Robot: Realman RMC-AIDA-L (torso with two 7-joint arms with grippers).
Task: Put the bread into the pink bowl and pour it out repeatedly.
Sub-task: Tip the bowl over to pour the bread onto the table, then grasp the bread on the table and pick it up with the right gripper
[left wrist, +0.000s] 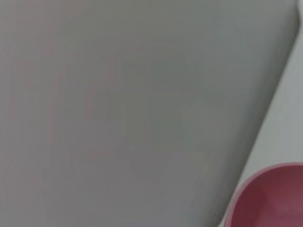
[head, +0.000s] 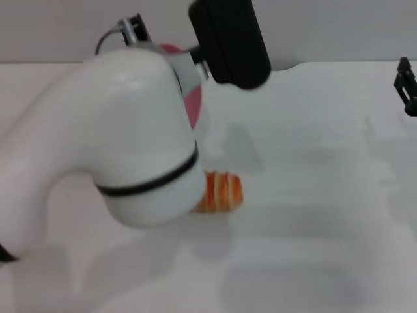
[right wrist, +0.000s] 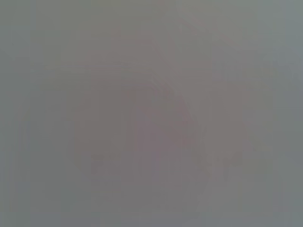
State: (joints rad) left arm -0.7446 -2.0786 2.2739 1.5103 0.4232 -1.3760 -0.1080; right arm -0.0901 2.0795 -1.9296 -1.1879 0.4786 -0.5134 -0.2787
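left gripper (head: 140, 32) lifting pink bowl (head: 193, 98) at 11 o'clock, grip unclear | bread (head: 220, 192) lying on table (head: 313, 195) centre | right gripper (head: 407, 81) moving at 2 o'clock, cannot tell

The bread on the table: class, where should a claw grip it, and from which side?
Grip the bread across its narrow width, coming from above. It lies flat on the table, its exposed end pointing toward the robot's right; the left arm hides the rest.

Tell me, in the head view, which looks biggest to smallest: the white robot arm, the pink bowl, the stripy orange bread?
1. White left robot arm, though it is nearest the camera.
2. Round pink bowl and orange-striped bread loaf: both partly hidden, unsure.
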